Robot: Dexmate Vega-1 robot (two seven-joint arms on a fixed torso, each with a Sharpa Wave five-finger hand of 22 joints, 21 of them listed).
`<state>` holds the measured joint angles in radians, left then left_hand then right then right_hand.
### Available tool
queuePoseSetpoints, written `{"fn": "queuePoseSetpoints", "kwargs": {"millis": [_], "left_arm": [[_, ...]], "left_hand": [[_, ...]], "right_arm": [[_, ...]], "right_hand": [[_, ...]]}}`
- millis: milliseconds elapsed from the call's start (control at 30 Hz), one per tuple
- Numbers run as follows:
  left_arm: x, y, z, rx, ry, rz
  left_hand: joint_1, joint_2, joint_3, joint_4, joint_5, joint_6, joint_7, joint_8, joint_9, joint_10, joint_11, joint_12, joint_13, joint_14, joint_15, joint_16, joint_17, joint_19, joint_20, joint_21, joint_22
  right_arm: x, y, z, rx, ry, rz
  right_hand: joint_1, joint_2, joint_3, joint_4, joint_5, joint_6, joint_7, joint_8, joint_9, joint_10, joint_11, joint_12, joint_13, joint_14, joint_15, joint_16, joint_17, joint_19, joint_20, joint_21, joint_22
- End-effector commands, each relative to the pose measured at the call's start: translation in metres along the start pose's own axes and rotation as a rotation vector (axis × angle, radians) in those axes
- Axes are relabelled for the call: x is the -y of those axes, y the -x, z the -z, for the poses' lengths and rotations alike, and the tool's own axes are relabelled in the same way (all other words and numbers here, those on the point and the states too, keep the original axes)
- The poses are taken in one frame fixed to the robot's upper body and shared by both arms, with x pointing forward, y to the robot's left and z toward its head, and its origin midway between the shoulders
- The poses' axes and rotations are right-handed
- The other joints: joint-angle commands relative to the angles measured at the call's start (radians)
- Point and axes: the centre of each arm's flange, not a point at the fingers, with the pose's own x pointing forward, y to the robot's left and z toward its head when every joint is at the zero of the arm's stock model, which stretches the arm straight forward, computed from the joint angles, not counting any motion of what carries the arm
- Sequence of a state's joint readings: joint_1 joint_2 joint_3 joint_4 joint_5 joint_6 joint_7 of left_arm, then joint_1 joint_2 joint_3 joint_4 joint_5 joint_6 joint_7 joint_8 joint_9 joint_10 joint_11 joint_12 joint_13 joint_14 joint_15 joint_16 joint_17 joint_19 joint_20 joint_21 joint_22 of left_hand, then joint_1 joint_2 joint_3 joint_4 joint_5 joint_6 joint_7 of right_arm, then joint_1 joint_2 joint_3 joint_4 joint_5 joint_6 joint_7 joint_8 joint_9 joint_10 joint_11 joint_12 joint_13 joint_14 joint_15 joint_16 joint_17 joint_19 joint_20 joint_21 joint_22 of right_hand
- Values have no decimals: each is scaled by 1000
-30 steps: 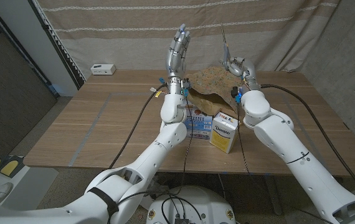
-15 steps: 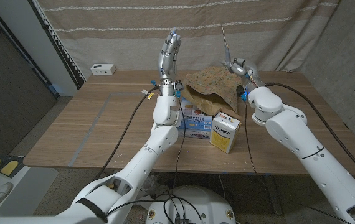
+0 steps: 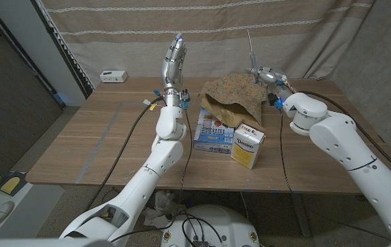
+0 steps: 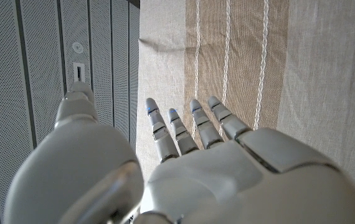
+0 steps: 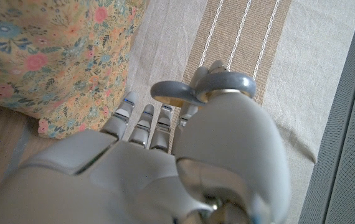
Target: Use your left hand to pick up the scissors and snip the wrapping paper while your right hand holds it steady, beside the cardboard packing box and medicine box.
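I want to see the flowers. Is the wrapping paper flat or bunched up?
Bunched up. The floral brown wrapping paper rises in a crumpled mound on the wooden table.

Left hand point(image 3: 174, 58) raised, fingers straight; right hand point(image 3: 267, 75) gripping.

The left hand point(image 4: 215, 168) is being seen from behind, its fingers point(image 4: 165, 134) being held straight and close together, with nothing being gripped. Beyond them, a beige curtain point(image 4: 289, 68) with pale vertical stripes is being shown, and beside it a grey perforated wall panel point(image 4: 40, 56) is being bordered.
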<state>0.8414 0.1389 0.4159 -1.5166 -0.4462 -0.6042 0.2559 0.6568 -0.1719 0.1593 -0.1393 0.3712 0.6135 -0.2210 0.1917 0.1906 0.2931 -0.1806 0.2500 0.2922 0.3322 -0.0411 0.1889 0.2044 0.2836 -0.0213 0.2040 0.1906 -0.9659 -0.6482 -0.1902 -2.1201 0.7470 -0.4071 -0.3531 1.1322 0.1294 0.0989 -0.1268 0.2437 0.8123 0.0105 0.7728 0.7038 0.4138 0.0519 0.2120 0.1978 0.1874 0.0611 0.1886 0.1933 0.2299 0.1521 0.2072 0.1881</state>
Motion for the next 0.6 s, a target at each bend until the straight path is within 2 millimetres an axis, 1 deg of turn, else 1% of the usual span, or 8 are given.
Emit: {"fn": "queuePoseSetpoints", "kwargs": {"millis": [33, 100, 133, 267, 333, 367, 467, 600], "left_arm": [[-22, 7, -19, -33, -69, -40], [-25, 8, -21, -35, -77, -37], [-27, 7, -22, -33, -81, -37], [-33, 8, -25, -28, -89, -65], [-36, 9, -26, -27, -95, -80], [-39, 10, -26, -26, -96, -82], [-44, 13, -27, -21, -101, -90], [-47, 17, -26, -14, -98, -95]], "left_hand": [[-8, 1, -5, 1, 5, -6, 1, -6, 2, -10, -1, -8, 0, -10, -106, -3, 2, -3, 0, 4, 2], [-10, 2, -8, 2, 6, -12, 1, -7, 2, -12, 0, -12, -4, -17, -103, -4, 1, -4, 0, 4, 2], [-11, 2, -10, 2, 6, -14, 1, -7, 2, -15, -3, -14, -5, -18, -103, -3, 0, -6, 1, 4, 2], [-12, 3, -13, 3, 7, -22, 1, -8, 2, -20, 0, -18, -8, -25, -103, -4, -1, -10, 3, 2, 2], [-13, 3, -14, 3, 7, -25, 1, -8, 2, -21, -1, -19, -10, -25, -103, -3, -1, -10, 4, 3, 2], [-14, 4, -15, 3, 7, -27, 1, -9, 2, -19, -1, -19, -11, -24, -102, -2, -1, -9, 4, 3, 2], [-14, 4, -16, 3, 8, -30, 1, -9, 2, -18, 0, -19, -12, -24, -101, -1, -2, -9, 4, 3, 2], [-15, 5, -19, 4, 8, -35, 1, -9, 2, -21, 0, -22, -15, -28, -101, -2, -2, -11, 5, 3, 2]], "right_arm": [[14, 1, -6, -63, -120, -93], [15, 1, -6, -68, -139, -99], [16, 1, -6, -67, -141, -105], [17, 1, -7, -70, -170, -119], [17, 2, -8, -66, -172, -118], [16, 2, -9, -66, -180, -123], [15, 4, -8, -71, -208, -142], [12, 5, -4, -91, -263, -170]], "right_hand": [[2, 14, 7, -4, 4, -6, -1, 9, 7, -4, -1, 0, 5, -2, 6, -1, 2, -4, 0, -1, 6], [2, 14, 8, -4, 4, -14, -1, 11, 12, -3, 1, 0, 5, -3, 7, -1, 2, -6, 0, -1, 6], [2, 16, 9, -4, 5, -33, -8, 13, 20, 0, 6, 2, 5, -3, 7, 0, 2, -7, -1, 0, 6], [3, 18, 11, -3, 5, -49, -3, 21, 32, 3, 12, 3, 4, -5, 16, 1, 2, -14, -4, -2, 6], [3, 19, 12, -3, 5, -45, 4, 28, 37, 2, 16, 3, 4, -7, 17, 1, 2, -17, -3, -2, 6], [2, 19, 12, -2, 5, -34, 4, 37, 41, 2, 16, 3, 3, -8, 17, 1, 2, -18, -2, -2, 6], [0, 18, 12, -1, 5, -29, 2, 40, 37, 1, 20, 3, 3, -9, 20, 1, 2, -21, -2, -2, 6], [-3, 16, 10, 1, 5, -24, -1, 42, 32, 0, 16, 2, 3, -11, 19, 1, 2, -22, 0, -2, 6]]}}
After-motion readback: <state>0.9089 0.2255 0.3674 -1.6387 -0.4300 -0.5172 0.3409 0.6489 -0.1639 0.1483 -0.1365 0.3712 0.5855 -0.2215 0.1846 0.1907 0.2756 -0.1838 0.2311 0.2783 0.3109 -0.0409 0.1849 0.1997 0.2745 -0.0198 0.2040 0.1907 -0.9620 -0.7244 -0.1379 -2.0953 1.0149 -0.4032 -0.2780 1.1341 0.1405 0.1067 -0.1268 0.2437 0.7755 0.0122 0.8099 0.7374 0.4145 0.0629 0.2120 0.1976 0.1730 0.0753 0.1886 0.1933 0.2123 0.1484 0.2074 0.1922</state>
